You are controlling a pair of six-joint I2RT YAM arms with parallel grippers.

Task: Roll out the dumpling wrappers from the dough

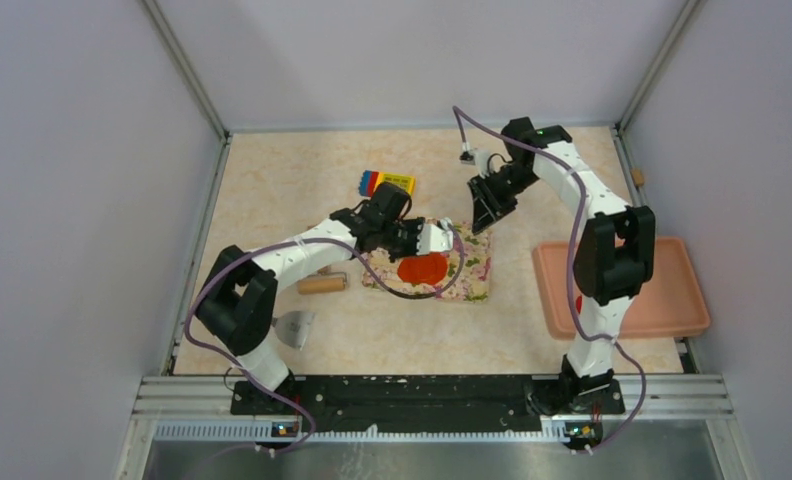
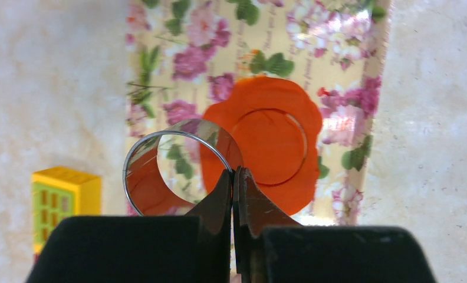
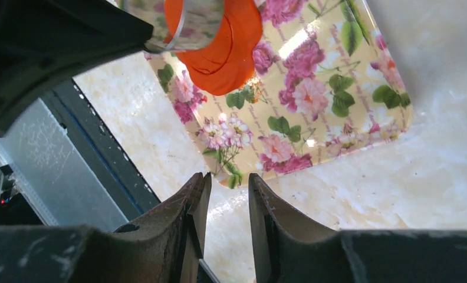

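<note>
Top view, lower left: metal scraper (image 1: 294,328) on the table (image 1: 272,200); wooden rolling pin (image 1: 322,284) just above it, beside the left arm; coloured toy block (image 1: 387,183) upper centre. Left gripper (image 2: 236,174) pinched tight on the wall of the metal ring (image 2: 178,171); ring sits over the left edge of the dough (image 2: 266,147); contact with it cannot be told. Dough flat, orange-red, on the floral mat (image 1: 475,272) at centre; circular cut line in its middle. Right gripper (image 3: 228,183) near the mat's upper right corner; jaws a narrow gap apart, nothing between. Pink tray (image 1: 662,300) at right; small red piece (image 1: 578,303) on it, mostly hidden by the right arm.
</note>
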